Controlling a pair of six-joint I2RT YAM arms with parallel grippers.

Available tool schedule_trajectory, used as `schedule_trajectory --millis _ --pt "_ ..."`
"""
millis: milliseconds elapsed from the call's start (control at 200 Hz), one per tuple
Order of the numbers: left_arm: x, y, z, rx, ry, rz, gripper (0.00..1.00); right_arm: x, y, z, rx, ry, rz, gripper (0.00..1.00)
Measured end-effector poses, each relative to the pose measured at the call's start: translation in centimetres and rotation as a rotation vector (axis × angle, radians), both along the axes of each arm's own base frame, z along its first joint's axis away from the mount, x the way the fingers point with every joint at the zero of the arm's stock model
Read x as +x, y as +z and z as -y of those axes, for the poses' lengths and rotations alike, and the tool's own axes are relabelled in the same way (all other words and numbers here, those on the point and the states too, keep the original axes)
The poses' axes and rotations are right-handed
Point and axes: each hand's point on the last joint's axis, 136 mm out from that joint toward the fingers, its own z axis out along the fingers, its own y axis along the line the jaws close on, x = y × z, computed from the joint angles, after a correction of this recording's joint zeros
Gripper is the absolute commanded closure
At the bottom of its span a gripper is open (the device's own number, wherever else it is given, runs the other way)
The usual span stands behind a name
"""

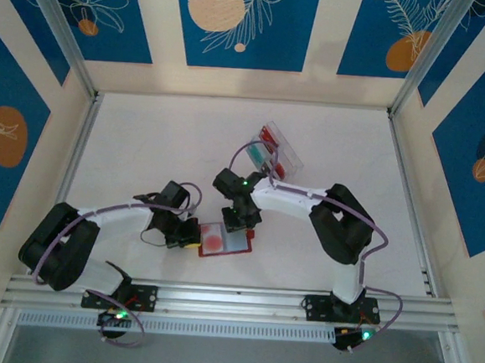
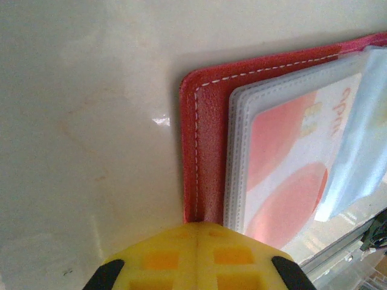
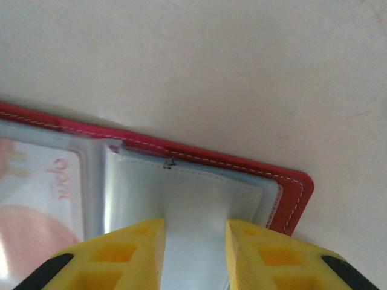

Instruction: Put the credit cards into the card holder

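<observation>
Nearest the arm bases, the left gripper has its yellow jaws pressed together with no gap, their tips at the left edge of the card holder. The tips cover that stretch of the edge, so I cannot tell whether they pinch the red cover or merely rest on it.

The card holder lies open and flat on the white worktop, between the two grippers and close to the near rail. It is red and grained like leather, with pale stitching round a rounded corner and stacked clear pockets inside. One card sits in a pocket — white with large red-pink rounds, a small chip and pink lettering too blurred to read, all dulled by the frosted plastic. In the left wrist view a pale bluish pocket leaf overlaps the card's right side and is cut off by the frame.

Just beyond, the right gripper stands over the holder's right half, its jaws partly apart and holding nothing. Clear pocket plastic shows in the gap, and its lower part is hidden by the fingers.

Farther back, well apart from the holder, a clear box lies at an angle with credit cards in it — red and teal patches, too small to count.
</observation>
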Motion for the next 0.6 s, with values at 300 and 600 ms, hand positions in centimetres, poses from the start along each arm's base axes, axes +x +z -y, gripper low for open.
schedule_trajectory --millis 300,600 --pt "0.02 0.01 0.01 0.000 0.000 0.001 1.00 -0.07 -0.59 -0.18 -0.053 0.026 0.047 0.69" --pt "0.01 0.00 0.00 0.000 0.000 0.001 1.00 -0.43 -0.62 -0.73 -0.040 0.015 0.048 0.93"
